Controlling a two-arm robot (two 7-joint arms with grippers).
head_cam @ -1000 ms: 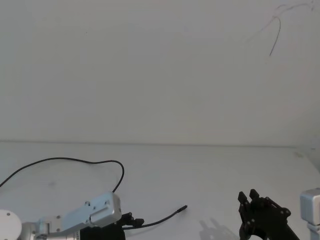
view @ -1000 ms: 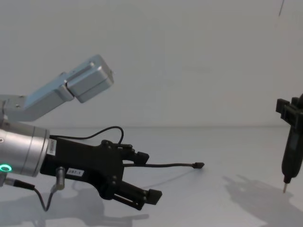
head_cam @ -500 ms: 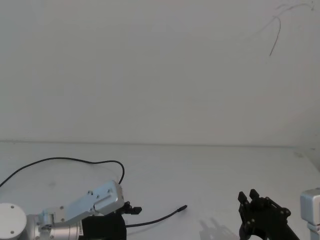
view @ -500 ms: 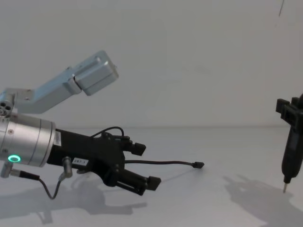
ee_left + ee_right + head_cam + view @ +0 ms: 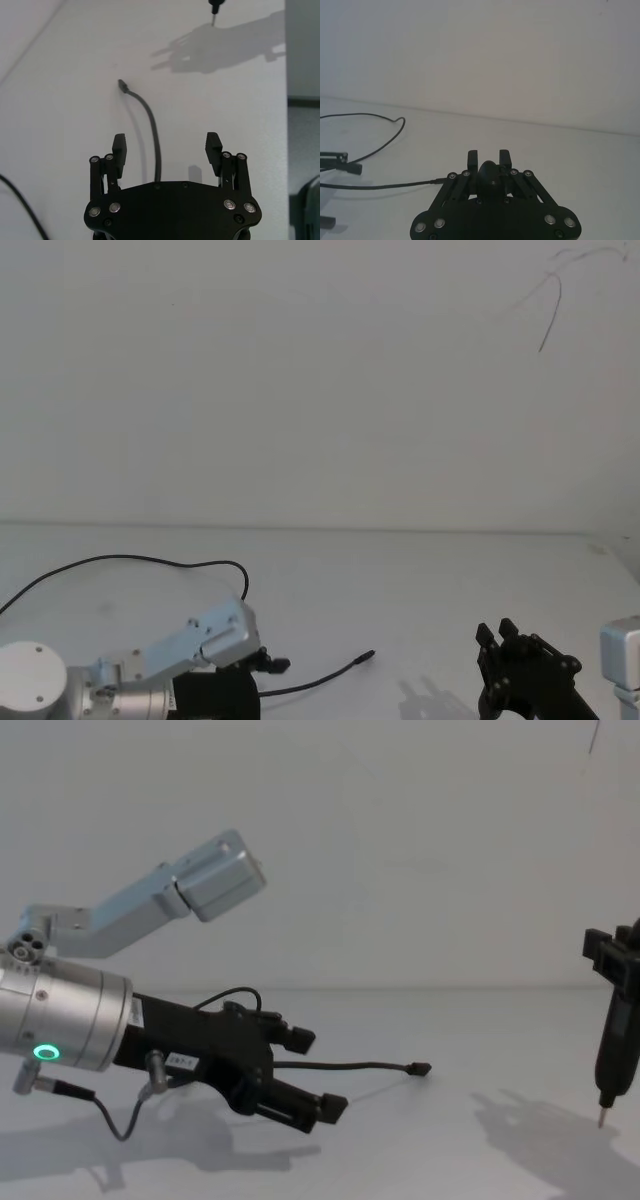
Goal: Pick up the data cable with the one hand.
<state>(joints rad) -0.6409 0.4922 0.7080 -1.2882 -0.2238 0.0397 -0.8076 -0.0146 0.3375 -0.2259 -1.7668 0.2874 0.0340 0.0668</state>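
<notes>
The data cable [image 5: 362,1066] is a thin black cord lying on the white table, ending in a small plug [image 5: 421,1069]. My left gripper [image 5: 316,1072], the one hand with a green light ring, is low over the table and open. In the left wrist view the data cable [image 5: 152,125] runs out between the two spread fingers [image 5: 118,146] toward its plug [image 5: 121,84], touching neither. The head view shows the data cable [image 5: 322,676] leaving the left gripper [image 5: 270,668], with a long loop behind. My right gripper [image 5: 612,982] hangs at the right, shut on a black pointed tool [image 5: 488,172].
The white table [image 5: 420,580] runs back to a plain white wall. The pointed tool's tip [image 5: 600,1120] hovers just above the table at the right. A thin dark wire [image 5: 548,315] hangs on the wall at the top right.
My left arm has slid forward along the cable and lifted slightly, fingers still open. The cable and the right arm have not moved.
</notes>
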